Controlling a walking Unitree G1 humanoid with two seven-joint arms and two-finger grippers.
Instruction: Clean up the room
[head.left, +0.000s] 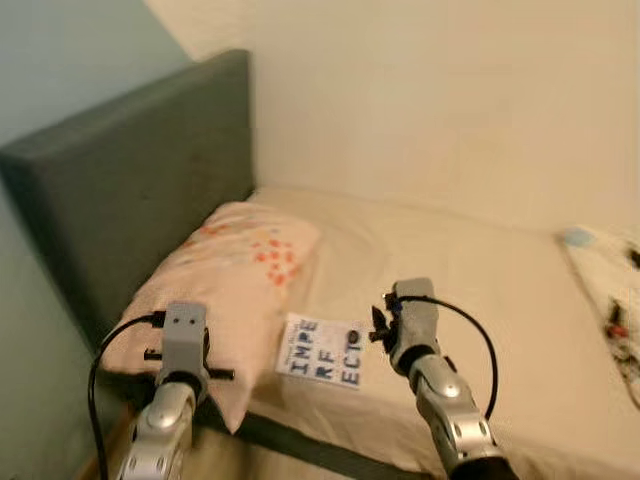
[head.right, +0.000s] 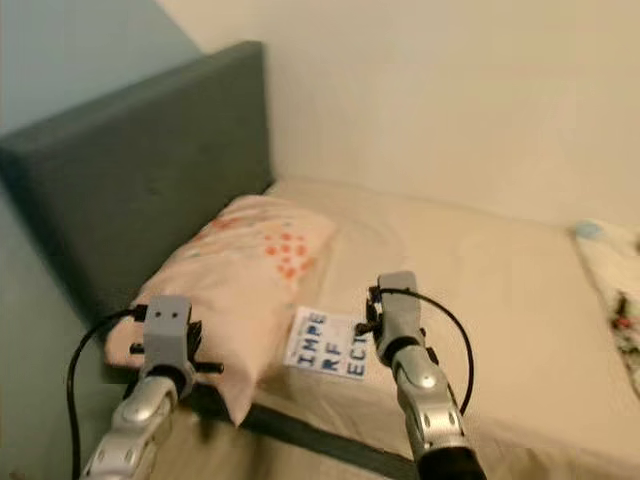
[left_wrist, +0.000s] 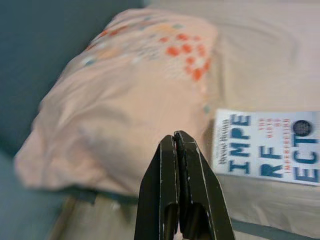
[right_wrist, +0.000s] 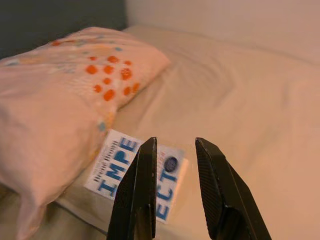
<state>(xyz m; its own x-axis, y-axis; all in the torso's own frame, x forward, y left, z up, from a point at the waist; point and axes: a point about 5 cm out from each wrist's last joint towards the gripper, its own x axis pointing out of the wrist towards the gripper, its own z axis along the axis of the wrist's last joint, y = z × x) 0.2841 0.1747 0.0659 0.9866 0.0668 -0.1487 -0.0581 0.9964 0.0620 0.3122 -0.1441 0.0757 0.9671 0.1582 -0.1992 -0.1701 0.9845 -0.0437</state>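
A dark grey headboard (head.left: 140, 170) stands at the left end of the bed (head.left: 470, 300), which is covered by a cream sheet. Against the headboard lies a peach pillow (head.left: 225, 290) with orange dots near its far corner.

The left gripper (left_wrist: 181, 150) hangs over the near edge of the bed, just in front of the pillow's near end; its two black fingers (left_wrist: 167, 185) are pressed together with nothing between them.

Just right of the pillow, touching its edge, a white book (head.left: 322, 352) with big blue letters lies flat on the sheet close to the bed's near edge.

The right gripper (right_wrist: 175, 150) hovers above the sheet just right of the book, its fingers (right_wrist: 142, 185) apart and empty, pointing nearly level out over the bed.

Far to the right, a patterned cloth (head.left: 610, 305) lies on the bed, well apart from the book.
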